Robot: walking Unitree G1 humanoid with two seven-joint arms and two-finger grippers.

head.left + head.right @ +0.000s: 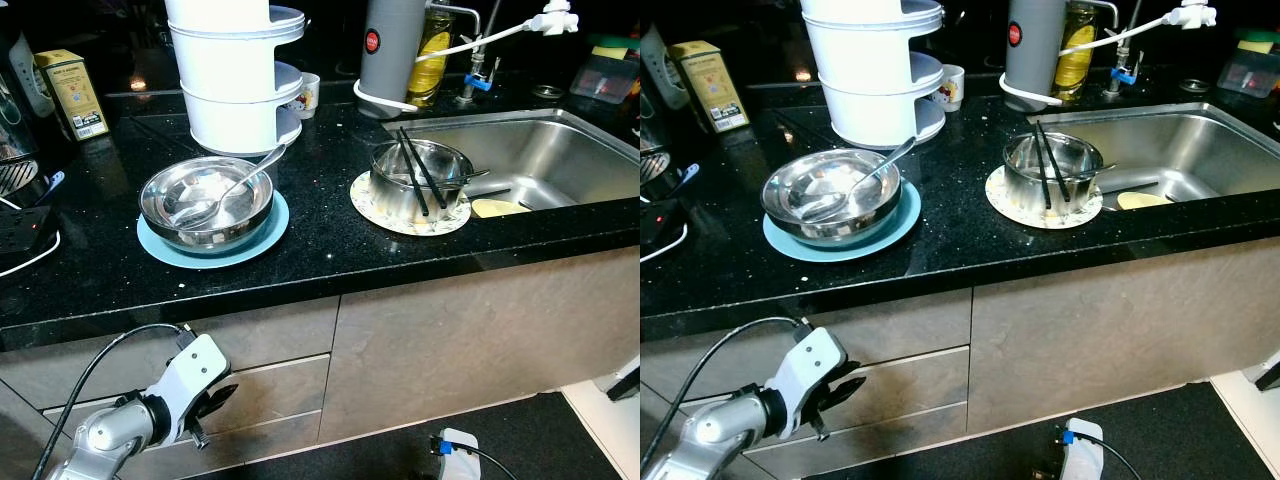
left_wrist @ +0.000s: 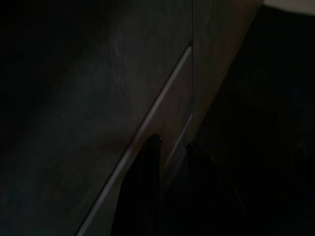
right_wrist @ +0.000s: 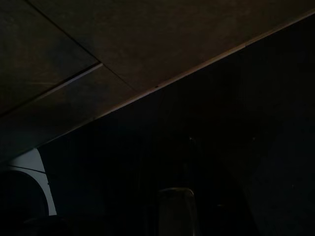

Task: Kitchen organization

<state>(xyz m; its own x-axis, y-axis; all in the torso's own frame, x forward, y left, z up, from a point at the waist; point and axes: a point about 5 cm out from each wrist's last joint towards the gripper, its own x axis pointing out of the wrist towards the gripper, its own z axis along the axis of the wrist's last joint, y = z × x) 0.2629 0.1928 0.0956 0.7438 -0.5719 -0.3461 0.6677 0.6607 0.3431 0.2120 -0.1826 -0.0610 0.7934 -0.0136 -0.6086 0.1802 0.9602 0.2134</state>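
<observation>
We look down on a black counter (image 1: 330,255) with dishes set out on it. Toward our left, a steel bowl (image 1: 206,203) sits on a light blue plate (image 1: 213,252), and a spoon (image 1: 232,188) lies in the bowl with its handle resting on the far rim. To the right of it, near the sink (image 1: 540,160), a second steel bowl (image 1: 420,180) stands on a patterned plate (image 1: 410,218), with black chopsticks (image 1: 418,172) laid across it, tilted over the rim. A pale yellow object lies in the sink just beside that bowl; we cannot tell what it is.

Behind the left bowl rises a white stack of tiered containers (image 1: 236,75), with a small cup (image 1: 306,94) just beside it. Further right stand a grey cylinder (image 1: 392,50) with a red dot and a bottle of yellow oil (image 1: 432,45), near the tap (image 1: 470,60). A yellow box (image 1: 72,94) stands at the far left of the counter.

Below the counter are beige drawers (image 1: 270,390). Our left gripper (image 1: 208,408) hangs low in front of them on its silver arm; in the dark wrist view its two black fingers (image 2: 147,167) point at a drawer seam, a little apart and holding nothing. Our right gripper (image 3: 177,211) is a dim shape in its dark wrist view, and we cannot tell how its fingers stand.
</observation>
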